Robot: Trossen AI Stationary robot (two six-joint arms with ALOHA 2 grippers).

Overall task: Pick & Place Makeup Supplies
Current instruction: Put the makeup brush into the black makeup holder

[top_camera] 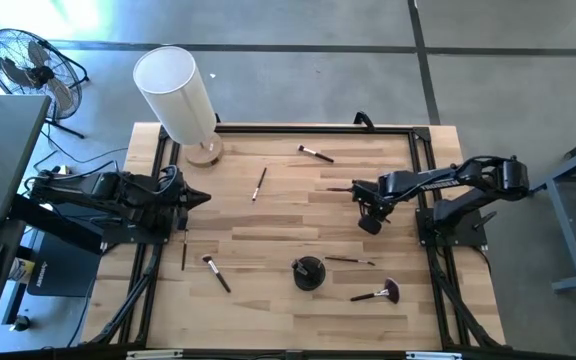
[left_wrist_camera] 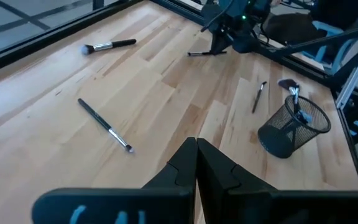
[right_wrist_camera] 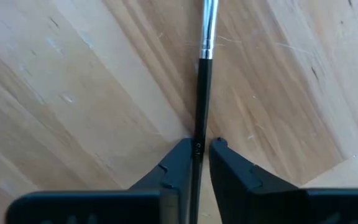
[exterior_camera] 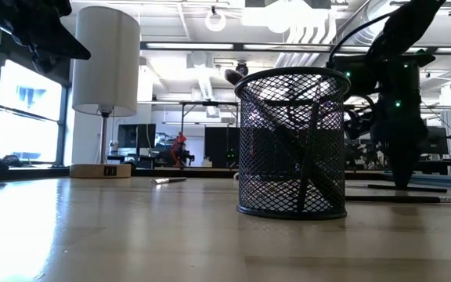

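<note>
Slim makeup brushes lie flat and scattered on the wooden table (top_camera: 268, 230): one near the far edge (top_camera: 315, 153), one mid-table (top_camera: 259, 184), two near the left arm (top_camera: 215, 272), one beside the black mesh cup (top_camera: 351, 260), and a reddish fluffy-headed one (top_camera: 376, 293). The mesh cup (exterior_camera: 292, 145) holds a few brushes. My right gripper (top_camera: 360, 195) points down at a black-handled, silver-ferruled brush (right_wrist_camera: 205, 43) and is slightly open around it. My left gripper (left_wrist_camera: 196, 148) waits shut over the table's left side. My right gripper has the black handle (right_wrist_camera: 199, 134) of the brush loose between its two fingers (right_wrist_camera: 180, 158), below the silver ferrule. It comes from above, pointing down, with the fingers across the handle. The brush lies flat on the table.
A big white cylinder on a wooden base (top_camera: 178, 95) stands at the far left corner. A black frame (top_camera: 298, 128) borders the table. Bare wood lies between the arms at mid-table. A fan (top_camera: 28, 65) stands on the floor beyond.
</note>
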